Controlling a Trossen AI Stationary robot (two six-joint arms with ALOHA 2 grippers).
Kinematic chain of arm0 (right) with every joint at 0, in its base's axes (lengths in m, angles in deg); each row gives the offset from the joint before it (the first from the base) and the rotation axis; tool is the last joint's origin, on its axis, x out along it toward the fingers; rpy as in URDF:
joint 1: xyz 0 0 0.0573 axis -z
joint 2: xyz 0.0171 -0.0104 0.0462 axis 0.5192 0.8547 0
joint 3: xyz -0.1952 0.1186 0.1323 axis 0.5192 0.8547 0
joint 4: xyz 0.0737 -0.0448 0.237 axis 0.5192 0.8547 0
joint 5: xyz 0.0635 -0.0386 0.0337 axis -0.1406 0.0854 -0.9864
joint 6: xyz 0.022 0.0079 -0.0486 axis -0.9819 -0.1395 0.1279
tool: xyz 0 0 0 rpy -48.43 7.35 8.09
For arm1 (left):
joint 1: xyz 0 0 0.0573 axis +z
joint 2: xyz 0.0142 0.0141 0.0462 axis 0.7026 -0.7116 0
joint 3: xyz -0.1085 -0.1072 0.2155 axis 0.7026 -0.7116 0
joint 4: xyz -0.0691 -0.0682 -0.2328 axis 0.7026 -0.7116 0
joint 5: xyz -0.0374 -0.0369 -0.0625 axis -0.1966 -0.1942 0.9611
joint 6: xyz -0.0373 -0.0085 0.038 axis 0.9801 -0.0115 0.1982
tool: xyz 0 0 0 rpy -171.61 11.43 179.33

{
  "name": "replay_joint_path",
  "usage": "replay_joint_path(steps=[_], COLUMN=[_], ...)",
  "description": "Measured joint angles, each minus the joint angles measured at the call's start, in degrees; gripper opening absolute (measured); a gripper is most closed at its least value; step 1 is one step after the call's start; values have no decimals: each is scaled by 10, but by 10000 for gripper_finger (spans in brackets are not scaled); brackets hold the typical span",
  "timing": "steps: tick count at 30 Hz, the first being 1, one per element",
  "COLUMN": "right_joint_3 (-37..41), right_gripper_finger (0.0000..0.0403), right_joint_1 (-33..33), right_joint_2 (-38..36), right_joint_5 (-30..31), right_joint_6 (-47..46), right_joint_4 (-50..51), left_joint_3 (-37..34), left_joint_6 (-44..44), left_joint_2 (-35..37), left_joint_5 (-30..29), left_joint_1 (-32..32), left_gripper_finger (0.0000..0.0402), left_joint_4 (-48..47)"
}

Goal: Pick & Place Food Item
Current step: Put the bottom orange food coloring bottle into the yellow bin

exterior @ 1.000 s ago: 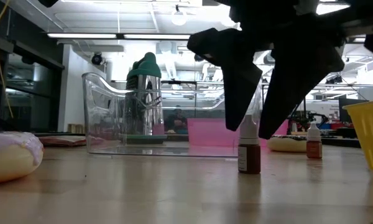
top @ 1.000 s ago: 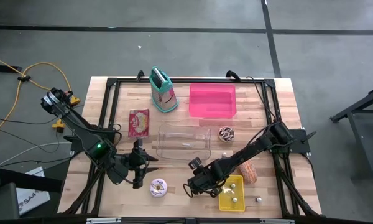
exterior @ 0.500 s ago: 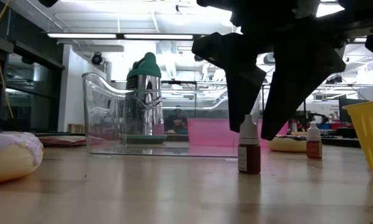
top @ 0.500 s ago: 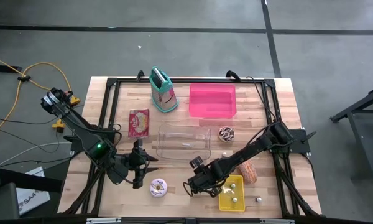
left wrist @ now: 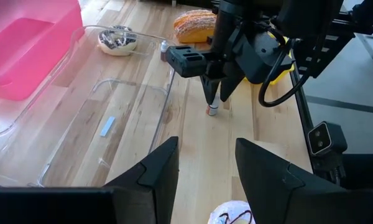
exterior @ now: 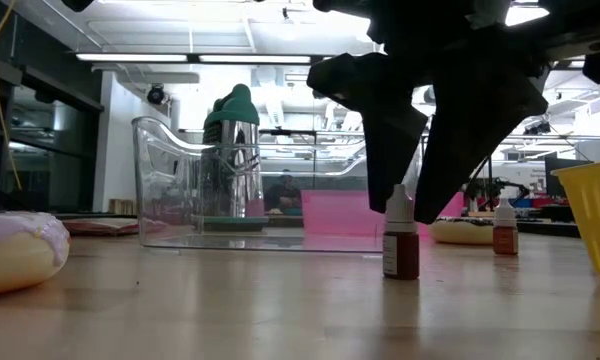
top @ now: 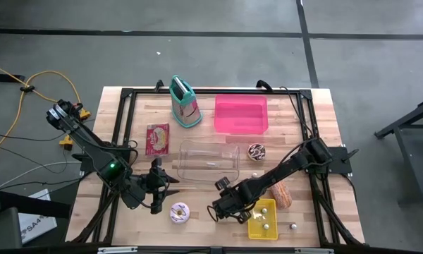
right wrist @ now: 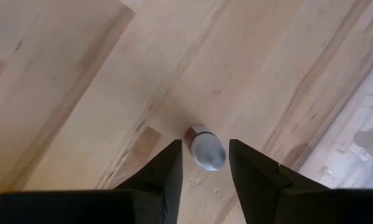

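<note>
A small dropper bottle (exterior: 401, 240) with a white cap and dark brown body stands upright on the pale wooden table (top: 197, 226), near the front edge and just left of the yellow basket (top: 262, 219). The right gripper (exterior: 408, 205) hangs directly above it, its two dark, wedge-shaped fingers (right wrist: 158, 180) parted to either side of the white cap; no contact with the bottle is visible, and the bottle rests on the wood. From the left wrist view the same gripper (left wrist: 212, 102) points down at the bottle (left wrist: 212, 110).

The yellow basket is of rigid plastic and holds a couple of small white-capped bottles. Just beyond it to the right lies an oblong, crusty bread roll (top: 282, 195). Farther back sits a round chocolate doughnut (top: 256, 151) with pale flecks, beside a clear, smooth plastic bin (top: 209, 159). A glossy pink tray (top: 240, 114) stands at the far side.

The left gripper (top: 170, 191) waits near the front left with its fingers (left wrist: 158, 171) apart and empty, just behind a pink-frosted doughnut (top: 179, 212).
</note>
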Motion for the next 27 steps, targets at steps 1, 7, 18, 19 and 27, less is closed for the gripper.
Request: replay_joint_path(steps=[1, 7, 18, 19, 27], right_joint_3=[0, 0, 0, 0, -1], right_gripper_finger=[115, 96, 65, 61, 51], right_joint_1=[1, 5, 5, 5, 5], right_joint_2=[0, 0, 0, 0, 0], right_joint_5=[-5, -7, -19, -19, -19], right_joint_6=[-1, -2, -3, -5, -9], right_joint_4=[0, 0, -1, -1, 0], left_joint_3=[0, 0, 0, 0, 1], left_joint_6=[0, 0, 0, 0, 0], left_joint_2=[0, 0, 0, 0, 0], left_joint_5=[0, 0, 0, 0, 0], left_joint_1=[0, 0, 0, 0, 0], left_gripper_finger=[152, 152, 152, 152, 152], left_joint_4=[0, 0, 0, 0, 0])
